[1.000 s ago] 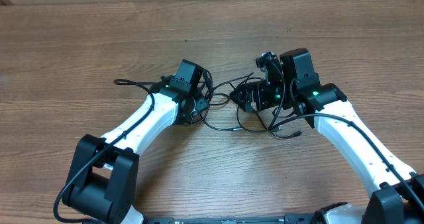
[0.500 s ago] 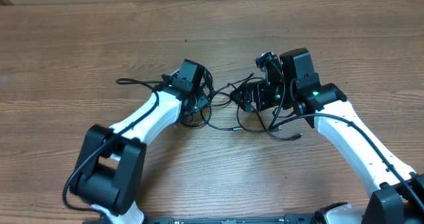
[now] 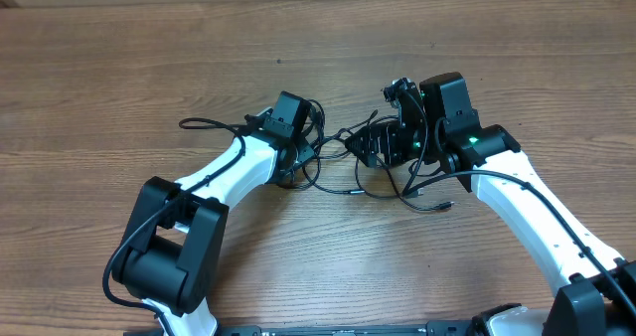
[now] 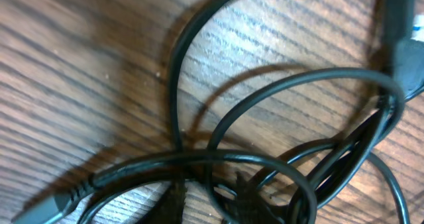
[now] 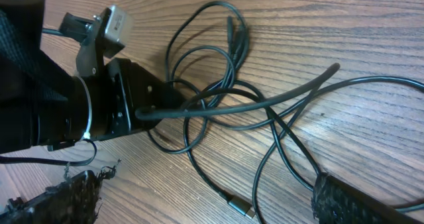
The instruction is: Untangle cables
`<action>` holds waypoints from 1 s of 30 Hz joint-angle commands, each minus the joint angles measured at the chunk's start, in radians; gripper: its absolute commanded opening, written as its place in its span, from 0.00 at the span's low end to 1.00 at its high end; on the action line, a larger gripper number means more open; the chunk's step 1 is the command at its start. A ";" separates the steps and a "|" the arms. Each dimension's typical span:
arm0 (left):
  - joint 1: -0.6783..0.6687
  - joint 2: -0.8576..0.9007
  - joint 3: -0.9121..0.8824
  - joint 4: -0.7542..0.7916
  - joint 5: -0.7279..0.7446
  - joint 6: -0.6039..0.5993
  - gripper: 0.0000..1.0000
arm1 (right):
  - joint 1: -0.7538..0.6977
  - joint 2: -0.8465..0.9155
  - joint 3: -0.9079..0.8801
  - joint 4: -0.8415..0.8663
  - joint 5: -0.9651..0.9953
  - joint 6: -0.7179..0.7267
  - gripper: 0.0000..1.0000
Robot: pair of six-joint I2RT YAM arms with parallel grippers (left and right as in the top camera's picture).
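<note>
The cables (image 3: 333,167) are thin black cords looped together on the wooden table between my two grippers. One end (image 3: 445,205) lies to the right. My left gripper (image 3: 301,149) sits on the left part of the tangle. Its fingertips (image 4: 209,201) are close together with a cord between them, and a cord leaves its jaws in the right wrist view (image 5: 139,111). My right gripper (image 3: 366,145) is wide open (image 5: 205,207) over the loops. A silvery-grey plug (image 5: 242,207) lies between its fingers.
The wooden table (image 3: 119,68) runs in all directions around the tangle. The white arm links (image 3: 214,182) reach in from the front on both sides. A plug end (image 4: 40,211) lies at the lower left of the left wrist view.
My left gripper has moved down a little. The right arm has not moved.
</note>
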 commanded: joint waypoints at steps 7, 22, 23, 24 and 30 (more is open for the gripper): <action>-0.032 0.029 -0.004 -0.006 -0.016 -0.005 0.04 | 0.002 0.006 0.018 0.004 0.006 -0.006 1.00; -0.010 -0.103 0.008 -0.032 0.080 0.116 0.04 | 0.002 0.006 0.018 -0.014 0.007 -0.006 1.00; -0.006 -0.135 0.008 -0.035 0.080 0.126 0.04 | 0.002 0.006 0.018 -0.014 0.007 -0.006 1.00; -0.003 -0.166 0.008 -0.038 0.081 0.130 0.04 | 0.002 0.006 0.018 -0.014 0.006 -0.006 1.00; 0.023 -0.352 0.008 -0.069 0.076 0.128 0.04 | 0.002 0.006 0.018 -0.013 0.006 -0.006 1.00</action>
